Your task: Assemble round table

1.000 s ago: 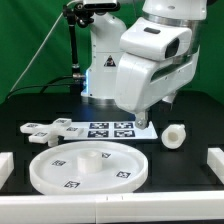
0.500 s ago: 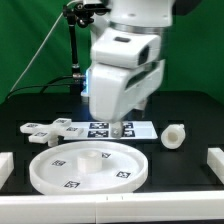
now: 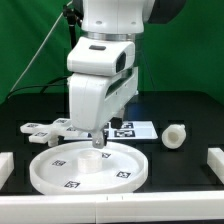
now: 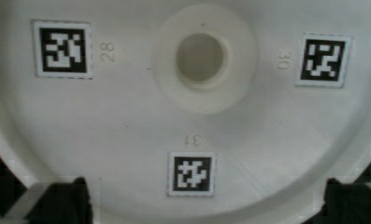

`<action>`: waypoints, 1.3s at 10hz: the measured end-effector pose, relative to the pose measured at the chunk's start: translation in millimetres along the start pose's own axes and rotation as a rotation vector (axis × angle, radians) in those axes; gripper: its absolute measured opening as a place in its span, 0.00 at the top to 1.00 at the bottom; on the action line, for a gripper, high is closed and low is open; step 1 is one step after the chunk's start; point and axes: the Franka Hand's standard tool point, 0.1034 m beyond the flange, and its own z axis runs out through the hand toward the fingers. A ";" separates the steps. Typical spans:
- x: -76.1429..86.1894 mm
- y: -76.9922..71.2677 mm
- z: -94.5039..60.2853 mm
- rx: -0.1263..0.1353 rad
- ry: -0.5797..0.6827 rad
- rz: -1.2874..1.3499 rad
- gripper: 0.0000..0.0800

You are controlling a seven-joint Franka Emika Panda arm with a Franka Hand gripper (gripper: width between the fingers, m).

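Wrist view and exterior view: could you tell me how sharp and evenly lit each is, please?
Wrist view: soft, the round disc slightly washed out, its tags fuzzy, the dark fingertips blurred at the edge. Exterior view: evenly lit, the round disc bright on the black table, fairly sharp.

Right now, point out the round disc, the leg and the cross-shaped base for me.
round disc point(image 3: 115, 166): exterior view, flat top face, off centre.
leg point(image 3: 175, 136): exterior view, its curved side.
cross-shaped base point(image 3: 50, 129): exterior view, near the cross's middle.
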 end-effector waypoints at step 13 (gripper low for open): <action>-30.9 -1.6 54.2 0.003 0.034 -0.049 0.22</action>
